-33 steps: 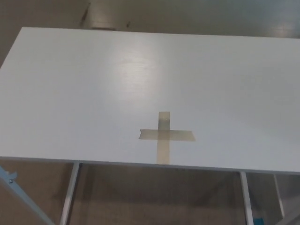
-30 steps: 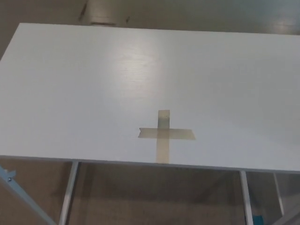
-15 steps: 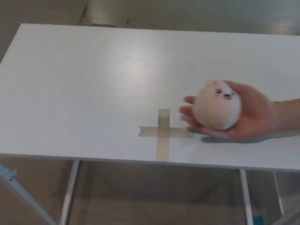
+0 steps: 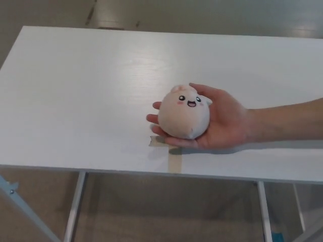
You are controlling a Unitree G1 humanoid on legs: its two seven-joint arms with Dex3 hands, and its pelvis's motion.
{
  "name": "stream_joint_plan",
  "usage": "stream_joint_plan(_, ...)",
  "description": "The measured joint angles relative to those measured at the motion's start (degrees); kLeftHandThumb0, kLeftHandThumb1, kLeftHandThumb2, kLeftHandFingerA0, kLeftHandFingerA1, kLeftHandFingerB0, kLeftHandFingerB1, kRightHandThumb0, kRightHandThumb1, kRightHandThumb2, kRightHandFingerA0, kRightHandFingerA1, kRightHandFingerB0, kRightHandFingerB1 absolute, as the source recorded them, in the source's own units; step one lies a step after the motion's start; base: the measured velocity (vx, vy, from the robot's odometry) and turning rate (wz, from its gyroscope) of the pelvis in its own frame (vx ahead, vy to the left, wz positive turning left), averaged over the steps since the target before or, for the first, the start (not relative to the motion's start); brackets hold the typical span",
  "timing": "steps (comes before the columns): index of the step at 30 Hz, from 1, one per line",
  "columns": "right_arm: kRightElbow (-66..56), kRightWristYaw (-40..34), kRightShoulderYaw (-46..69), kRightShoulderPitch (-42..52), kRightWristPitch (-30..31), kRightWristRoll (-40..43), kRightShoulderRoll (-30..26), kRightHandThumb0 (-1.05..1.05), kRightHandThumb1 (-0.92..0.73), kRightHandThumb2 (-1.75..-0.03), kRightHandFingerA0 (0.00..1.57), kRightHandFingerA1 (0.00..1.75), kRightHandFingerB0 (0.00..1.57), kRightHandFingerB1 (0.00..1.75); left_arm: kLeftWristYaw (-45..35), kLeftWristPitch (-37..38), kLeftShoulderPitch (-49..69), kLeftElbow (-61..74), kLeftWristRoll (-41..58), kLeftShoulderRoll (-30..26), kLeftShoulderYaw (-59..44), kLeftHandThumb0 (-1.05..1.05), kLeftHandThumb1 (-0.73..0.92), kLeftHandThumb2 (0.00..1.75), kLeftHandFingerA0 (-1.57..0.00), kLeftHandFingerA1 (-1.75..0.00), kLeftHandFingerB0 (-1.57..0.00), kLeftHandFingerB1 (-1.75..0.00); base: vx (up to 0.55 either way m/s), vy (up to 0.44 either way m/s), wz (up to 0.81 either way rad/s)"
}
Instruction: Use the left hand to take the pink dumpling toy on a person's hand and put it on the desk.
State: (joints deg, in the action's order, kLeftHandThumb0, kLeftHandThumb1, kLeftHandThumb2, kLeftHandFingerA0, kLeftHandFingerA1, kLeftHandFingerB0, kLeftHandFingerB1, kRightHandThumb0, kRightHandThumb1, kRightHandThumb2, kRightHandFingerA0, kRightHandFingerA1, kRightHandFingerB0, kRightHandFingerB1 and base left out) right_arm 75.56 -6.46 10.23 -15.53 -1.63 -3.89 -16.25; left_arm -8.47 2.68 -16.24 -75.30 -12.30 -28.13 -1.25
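**Waiting for the left hand to come and take the toy**

Resting in a person's upturned open palm (image 4: 222, 123), the round pale pink plush dumpling toy with a small smiling face (image 4: 184, 117) sits just above the white rectangular desk (image 4: 75, 91), close to the near edge and about midway along it. The person's forearm reaches in across the right edge. Just under the fingertips a cross of tan tape (image 4: 174, 154) shows on the desktop, mostly covered.

From the head view, the only one there is, neither of the robot's hands is in sight, so I cannot tell how their fingers stand.

The take looks not yet begun. To do it well, I'd say the left hand should come in from the desk's left side with fingers spread, close on the toy's free left and top sides, squeeze gently since it looks soft, and lift clear of the palm before lowering it onto bare desktop.
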Motion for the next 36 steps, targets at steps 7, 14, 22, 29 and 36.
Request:
stream_joint_plan(7,0.0,0.0,0.0,0.0,0.0,0.0,0.0,-0.21,-0.73,-0.61,0.71,0.47,0.55,0.42,0.0,0.1,0.0,0.0,0.0,0.0,0.2,-0.30,0.65,0.59,-0.72,-0.45,-0.40,-0.35,0.00,0.000,0.00)
stream_joint_plan(14,0.2,0.0,0.0,0.0,0.0,0.0,0.0,-0.21,-0.73,-0.61,0.71,0.47,0.56,0.43,-0.8,2.5,1.1,3.9,0.9,0.0,-1.3,-0.42,0.45,0.69,-0.54,-0.51,-0.35,-0.43,0.00,0.000,0.00)
stream_joint_plan(22,0.3,0.0,-0.1,0.0,-0.1,0.0,0.0,-0.22,-0.73,-0.61,0.70,0.47,0.55,0.42,-4.3,7.5,11.7,22.8,4.5,-0.3,-4.9,-0.54,0.41,0.69,-0.38,-0.46,-0.28,-0.40,0.00,0.000,0.00)
stream_joint_plan(29,0.3,0.0,-0.2,-0.3,-0.1,0.0,0.0,-0.22,-0.73,-0.61,0.71,0.47,0.55,0.42,-7.1,8.6,21.9,39.4,8.6,-0.4,-9.0,-0.52,0.38,0.67,-0.44,-0.50,-0.34,-0.44,0.00,0.000,0.00)
stream_joint_plan(36,0.3,0.0,-0.3,-0.4,-0.1,0.0,0.0,-0.23,-0.73,-0.61,0.71,0.47,0.55,0.42,-9.5,9.0,30.0,54.8,13.4,-0.3,-14.1,-0.52,0.37,0.68,-0.44,-0.52,-0.33,-0.43,0.00,0.000,0.00)
